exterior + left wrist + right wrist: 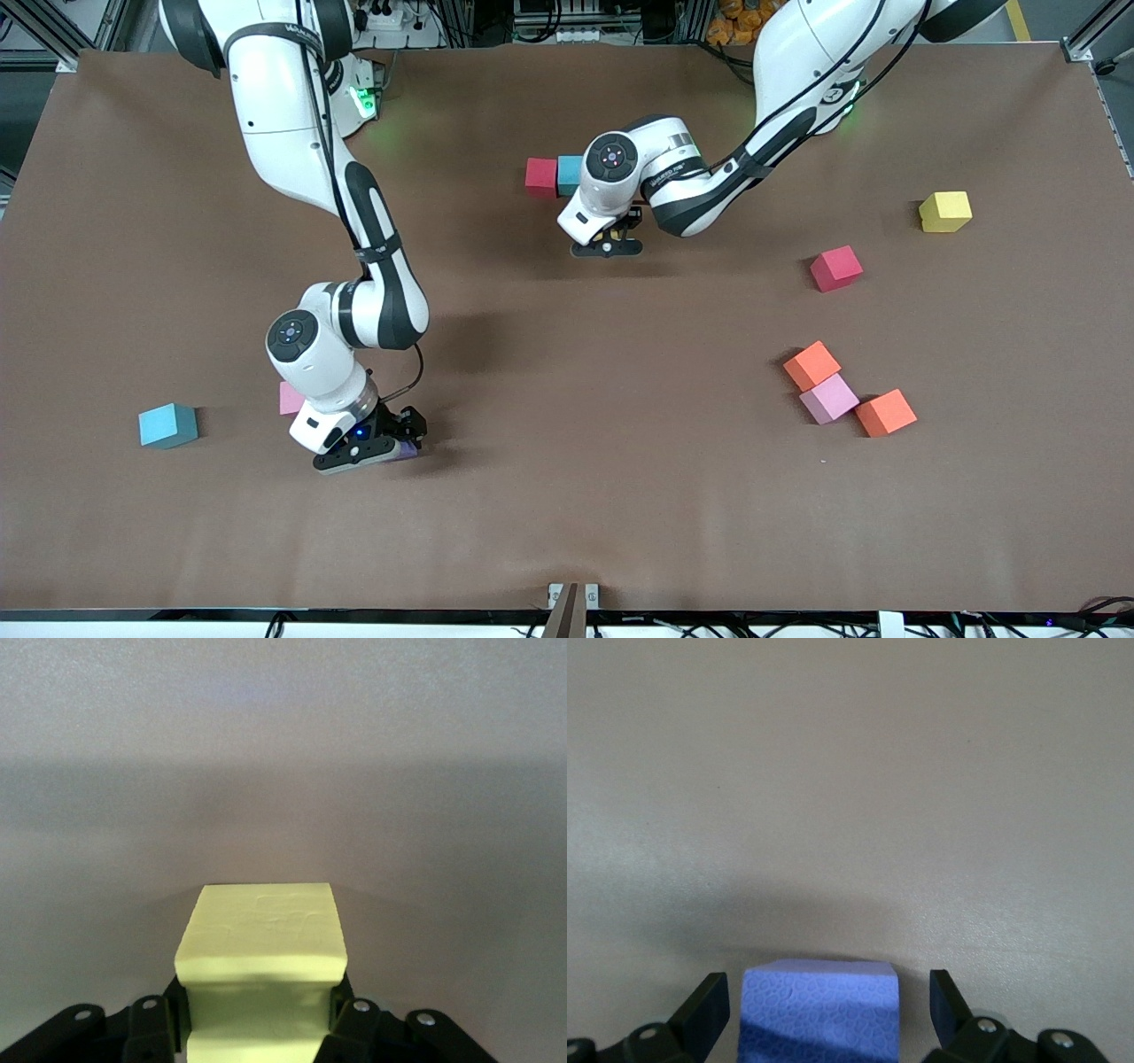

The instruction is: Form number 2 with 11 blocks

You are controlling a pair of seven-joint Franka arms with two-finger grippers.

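The number 2 is barely begun. By my reading, its only likely start is a red block (pixel 540 175) and a teal block (pixel 570 174) that touch side by side toward the robots' edge of the table, about midway between the two ends. No row of three and no column is laid yet.

The left gripper (pixel 607 241) is low over the table just beside that pair, its fingers (pixel 354 1020) clamped on a pale green block (pixel 262 943). I cannot tell whether this block already rests on the surface. It looks meant as the next piece of the figure.

The right gripper (pixel 368 447) is down at a purple block (pixel 819 1010) toward the right arm's end of the table. Its fingers (pixel 709 1010) are spread on either side with a gap at each face, so nothing is grasped there. A pink block (pixel 289 398) sits just beside the gripper, half hidden by the wrist, and a light blue block (pixel 168 425) lies farther toward that end.

The remaining blocks are loose toward the left arm's end. A yellow block (pixel 945 212) and a crimson block (pixel 835 268) stand apart. Nearer the camera a second pink block (pixel 829 398) lies between two orange blocks (pixel 811 365), touching the one and close beside the other.

So nine or ten placements appear to be left.
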